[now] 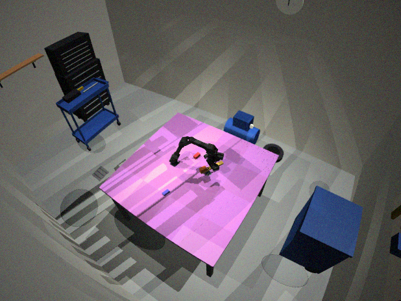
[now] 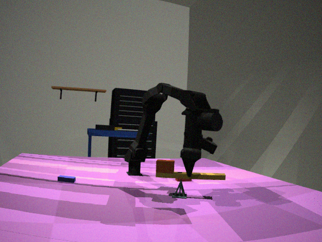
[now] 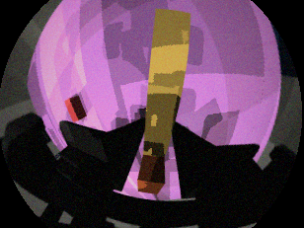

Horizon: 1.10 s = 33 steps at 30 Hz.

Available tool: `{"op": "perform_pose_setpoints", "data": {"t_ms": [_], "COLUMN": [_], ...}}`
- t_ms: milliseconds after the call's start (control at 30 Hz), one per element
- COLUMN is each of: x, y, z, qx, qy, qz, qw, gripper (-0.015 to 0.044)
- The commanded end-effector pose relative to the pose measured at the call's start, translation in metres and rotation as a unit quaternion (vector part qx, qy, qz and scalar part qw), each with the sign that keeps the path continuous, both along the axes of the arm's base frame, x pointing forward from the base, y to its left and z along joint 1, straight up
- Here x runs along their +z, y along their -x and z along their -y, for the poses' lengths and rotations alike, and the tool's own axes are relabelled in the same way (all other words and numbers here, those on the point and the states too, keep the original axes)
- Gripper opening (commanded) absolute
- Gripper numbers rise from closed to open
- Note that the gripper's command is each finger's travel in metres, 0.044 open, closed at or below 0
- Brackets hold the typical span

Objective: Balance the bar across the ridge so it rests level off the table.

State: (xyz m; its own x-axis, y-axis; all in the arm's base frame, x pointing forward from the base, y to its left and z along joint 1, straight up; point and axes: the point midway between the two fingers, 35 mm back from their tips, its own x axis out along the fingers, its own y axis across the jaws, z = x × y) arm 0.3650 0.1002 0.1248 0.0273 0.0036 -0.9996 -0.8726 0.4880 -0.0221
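Above the pink counter (image 2: pixel 78 208), the yellow bar (image 2: pixel 206 176) is gripped level by the fingers (image 2: pixel 189 174), its orange-block end to the left. The green ridge (image 2: pixel 180 191) stands nearer, untouched.

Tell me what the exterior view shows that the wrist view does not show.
Only the exterior view shows the small green ridge standing on the pink table, the blue block, and the yellow bar held above the ridge. Only the wrist view shows the bar running lengthwise away between the gripper fingers. Both show the bar clamped in the gripper, the table and the red block.
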Motion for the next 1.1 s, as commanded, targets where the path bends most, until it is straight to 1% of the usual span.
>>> {"op": "perform_pose_setpoints", "data": {"t_ms": [0,1067], "x": [-0.0038,-0.0075], "y": [0.0007,0.0007], "z": [-0.0003,-0.0003], "qx": [0.002,0.002], "qy": [-0.003,-0.003], "qz": [0.003,0.003], "qw": [1.0,1.0], "gripper": [0.0,0.0]}}
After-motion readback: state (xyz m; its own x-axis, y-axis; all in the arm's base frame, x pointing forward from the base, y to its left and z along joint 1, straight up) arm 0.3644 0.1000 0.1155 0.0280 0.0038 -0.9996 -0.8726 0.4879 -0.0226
